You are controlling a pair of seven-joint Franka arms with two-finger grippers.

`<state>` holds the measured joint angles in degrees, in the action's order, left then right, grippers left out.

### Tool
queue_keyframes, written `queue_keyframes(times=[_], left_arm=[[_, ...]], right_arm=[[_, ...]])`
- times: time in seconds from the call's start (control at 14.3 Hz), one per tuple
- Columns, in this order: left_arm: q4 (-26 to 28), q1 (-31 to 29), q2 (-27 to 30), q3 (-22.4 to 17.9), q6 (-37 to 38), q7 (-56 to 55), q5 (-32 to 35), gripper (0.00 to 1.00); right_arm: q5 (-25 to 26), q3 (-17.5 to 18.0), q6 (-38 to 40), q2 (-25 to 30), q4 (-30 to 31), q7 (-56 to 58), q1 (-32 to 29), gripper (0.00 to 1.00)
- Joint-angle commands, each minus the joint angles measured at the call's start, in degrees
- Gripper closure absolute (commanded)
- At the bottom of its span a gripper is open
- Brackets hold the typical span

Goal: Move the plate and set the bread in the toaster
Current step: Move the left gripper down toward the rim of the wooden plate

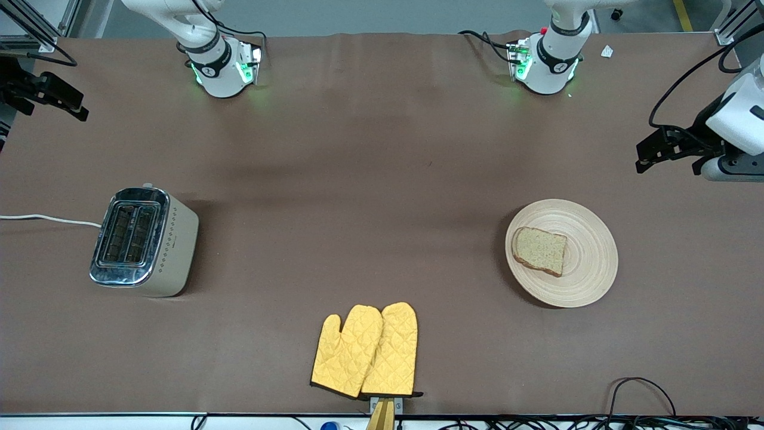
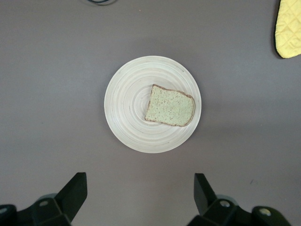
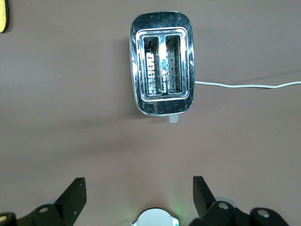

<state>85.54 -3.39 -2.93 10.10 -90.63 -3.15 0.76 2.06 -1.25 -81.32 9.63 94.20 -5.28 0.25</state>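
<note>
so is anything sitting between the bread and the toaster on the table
Nothing visible does. The bread lies on the plate toward the left arm's end, the toaster toward the right arm's end, with bare table between. The yellow oven mitts lie nearer the front camera, off that line.

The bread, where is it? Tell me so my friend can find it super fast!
Find the round pale plate toward the left arm's end of the brown table. The bread lies flat on it, off-centre. It is the only speckled brown square there, much smaller than the yellow oven mitts.
</note>
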Motion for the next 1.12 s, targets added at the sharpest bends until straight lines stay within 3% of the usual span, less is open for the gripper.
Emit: queue_keyframes(times=[0.0,0.28,0.56,0.77,1.05], left_arm=[[-2.31,-0.30,-1.20,0.01,1.76,-0.02,-0.15,0.00],[-2.57,-0.65,-1.73,0.01,1.68,0.33,0.29,0.00],[-1.69,-3.90,-3.83,0.01,5.01,0.42,-4.35,0.00],[-0.64,-11.53,-7.69,0.01,5.11,4.96,-12.15,0.00],[-0.99,-22.17,-19.80,0.01,4.49,16.05,-20.79,0.00]], right_arm=[[-0.39,0.10,-0.42,0.30,0.20,-0.96,0.19,0.00],[-0.39,0.19,-0.42,0.30,0.20,-0.96,0.27,0.00],[-0.39,0.19,-0.68,0.30,0.20,-0.96,0.27,0.00],[-0.39,0.19,-0.68,0.30,0.20,-0.96,0.27,0.00],[-0.39,0.19,-0.77,0.30,0.11,-0.96,0.36,0.00]])
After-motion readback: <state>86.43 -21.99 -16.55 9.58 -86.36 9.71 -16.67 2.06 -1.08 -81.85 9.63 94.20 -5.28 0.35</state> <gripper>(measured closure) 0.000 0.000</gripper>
